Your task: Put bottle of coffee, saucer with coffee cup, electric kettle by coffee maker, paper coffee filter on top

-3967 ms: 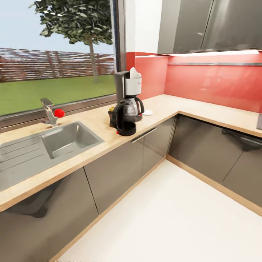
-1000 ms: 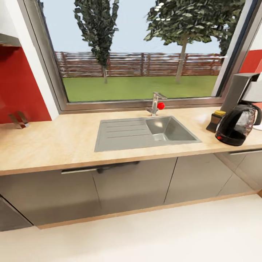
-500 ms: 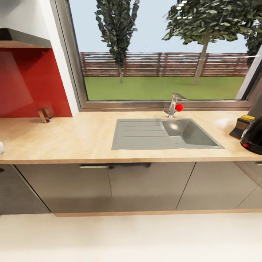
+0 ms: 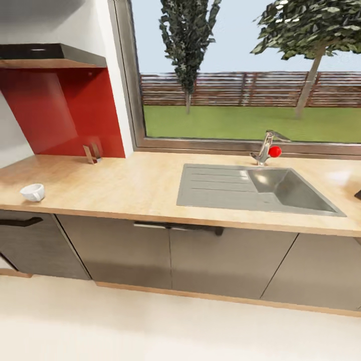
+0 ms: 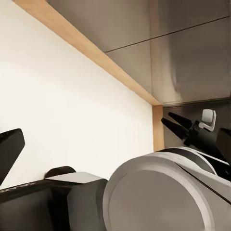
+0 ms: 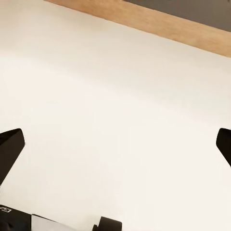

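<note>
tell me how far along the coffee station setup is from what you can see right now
Nothing finished shows here. The coffee cup sits alone near the left end of the kitchen countertop, left of the sink, with no saucer under it. Nothing is in hand: the right claw is open over bare floor. The cup has yet to be moved to a saucer.

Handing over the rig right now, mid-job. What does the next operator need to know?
Left gripper: open, empty. Right gripper: open, empty, hanging over the pale floor.
Coffee cup: on the kitchen countertop, near its front edge, well to the left of the sink, with no saucer under it.
Done: nothing I can confirm from these views.
Left: pick up the cup and set it on the saucer beside the coffee maker, then check the rest of the station.
</note>
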`<state>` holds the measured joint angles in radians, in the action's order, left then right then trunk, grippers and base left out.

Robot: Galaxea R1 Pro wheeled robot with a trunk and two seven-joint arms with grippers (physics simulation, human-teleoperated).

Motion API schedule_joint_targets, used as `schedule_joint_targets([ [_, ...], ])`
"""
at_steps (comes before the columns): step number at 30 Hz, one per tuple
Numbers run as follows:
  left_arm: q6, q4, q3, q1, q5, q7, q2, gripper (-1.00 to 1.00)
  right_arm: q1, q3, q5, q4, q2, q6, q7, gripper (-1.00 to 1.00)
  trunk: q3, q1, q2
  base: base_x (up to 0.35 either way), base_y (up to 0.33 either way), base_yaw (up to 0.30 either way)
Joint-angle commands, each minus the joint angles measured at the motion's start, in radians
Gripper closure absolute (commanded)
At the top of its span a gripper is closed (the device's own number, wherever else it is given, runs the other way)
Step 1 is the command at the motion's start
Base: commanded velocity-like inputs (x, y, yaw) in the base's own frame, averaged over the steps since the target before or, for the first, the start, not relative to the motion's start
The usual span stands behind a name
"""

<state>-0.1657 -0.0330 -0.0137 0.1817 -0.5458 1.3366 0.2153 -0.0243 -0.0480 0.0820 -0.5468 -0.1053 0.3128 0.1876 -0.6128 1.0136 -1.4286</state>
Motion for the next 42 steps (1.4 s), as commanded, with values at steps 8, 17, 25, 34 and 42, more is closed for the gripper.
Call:
schedule_joint_targets([
  [8, -0.009, 0.001, -0.002, 0.001, -0.001, 0.001, 0.0, -1.0, 0.0, -0.001, 0.009, 0.002, -0.001, 0.004, -0.002, -1.0, -0.001, 0.0, 0.0, 0.0, 0.0, 0.271],
  [17, -0.01, 0.001, -0.002, 0.001, -0.001, 0.001, 0.0, -1.0, 0.0, -0.001, 0.009, 0.004, -0.001, 0.004, -0.001, -1.0, -0.001, 0.0, 0.0, 0.0, 0.049, 0.258],
  [25, -0.009, 0.001, -0.002, 0.001, -0.001, 0.0, 0.0, -1.0, 0.0, -0.002, 0.009, 0.005, -0.001, 0.005, -0.001, -1.0, -0.001, 0.0, 0.0, 0.0, 0.226, 0.103],
  [34, -0.009, 0.001, -0.002, 0.001, -0.001, 0.0, 0.0, -1.0, 0.0, -0.003, 0.009, 0.005, -0.001, 0.005, -0.002, -1.0, -0.001, 0.0, 0.0, 0.0, 0.037, 0.242],
  [42, -0.009, 0.001, -0.002, 0.001, -0.001, 0.0, 0.0, -1.0, 0.0, -0.003, 0.009, 0.005, -0.001, 0.004, 0.0, -1.0, -0.001, 0.0, 0.0, 0.019, 0.018, 0.236],
])
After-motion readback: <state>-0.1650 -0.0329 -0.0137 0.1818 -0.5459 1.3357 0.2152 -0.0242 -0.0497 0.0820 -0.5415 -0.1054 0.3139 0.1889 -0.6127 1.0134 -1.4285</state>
